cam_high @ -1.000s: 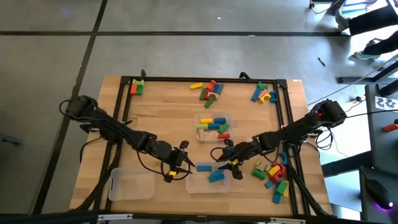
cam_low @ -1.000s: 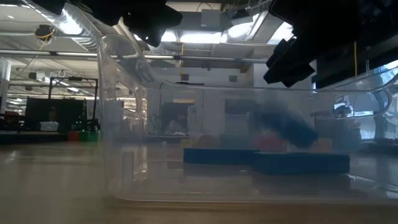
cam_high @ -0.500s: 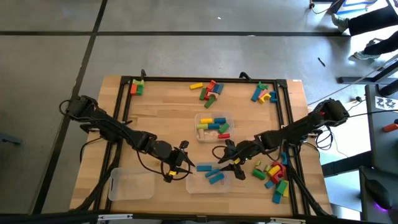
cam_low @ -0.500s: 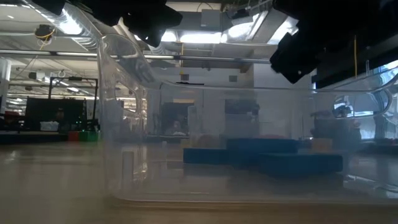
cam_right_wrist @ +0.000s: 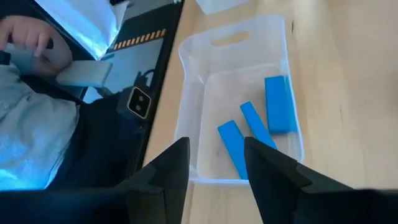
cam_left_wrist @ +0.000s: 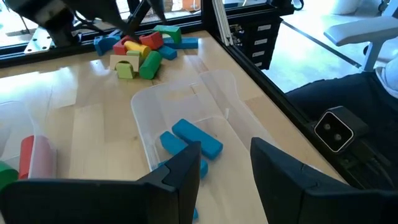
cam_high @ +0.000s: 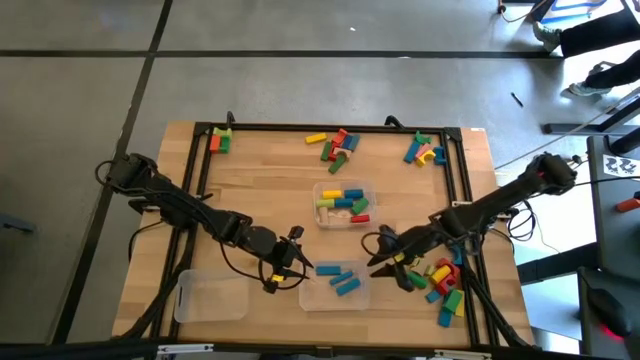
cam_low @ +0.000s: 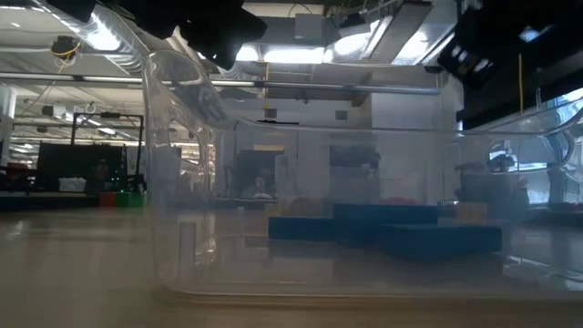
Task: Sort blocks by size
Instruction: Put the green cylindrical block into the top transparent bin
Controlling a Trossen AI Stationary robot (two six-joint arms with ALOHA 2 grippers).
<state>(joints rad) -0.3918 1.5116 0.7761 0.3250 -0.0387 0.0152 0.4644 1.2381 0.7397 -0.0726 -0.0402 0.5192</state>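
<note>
Three blue blocks lie flat on the floor of a clear tray at the table's near middle; they also show in the right wrist view and the left wrist view. My left gripper hovers open and empty at the tray's left end. My right gripper is open and empty just right of the tray, above the table. A pile of mixed coloured blocks lies on the table at the near right.
A second clear tray at the table's middle holds several blocks. An empty clear tray stands at the near left. Small block piles lie along the far edge. A person sits beyond the near edge.
A third blue block has come to lie in the near-middle tray beside the other two. My right gripper has drawn back from over the tray toward the table's right edge, to beside the block pile.
</note>
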